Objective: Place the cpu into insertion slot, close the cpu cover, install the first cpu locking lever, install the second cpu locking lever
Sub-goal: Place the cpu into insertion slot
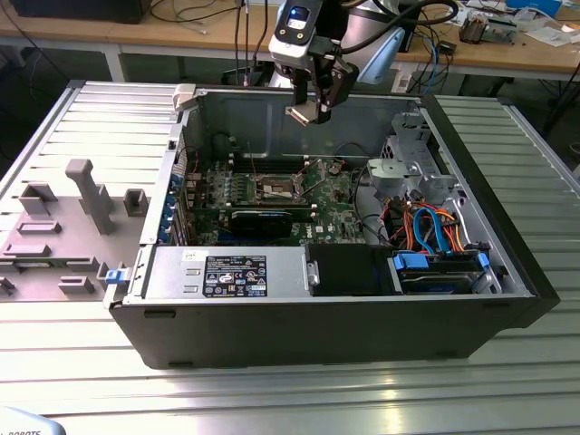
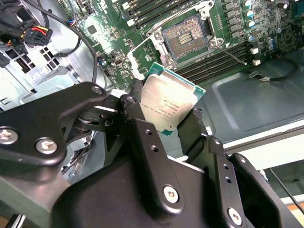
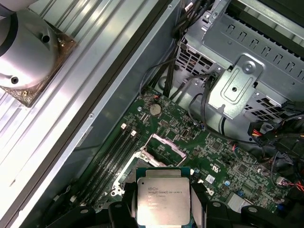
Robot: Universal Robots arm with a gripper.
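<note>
We hold the cpu (image 2: pixel 168 102) pinched between the gripper's (image 2: pixel 167 108) fingers above the board; in the exterior view the insertion slot (image 1: pixel 279 188) lies empty at seven o'clock from it, cpu cover (image 2: pixel 138 61) raised, no step yet done

The whole open computer case (image 1: pixel 362 326) is taken in obliquely from above, at a distance, in the exterior view. In both wrist views the green board (image 3: pixel 223 161) is looked down on closely past the gripper (image 2: pixel 167 107); the held cpu (image 3: pixel 163 199) and insertion slot (image 2: pixel 187 33) are shared by them
</note>
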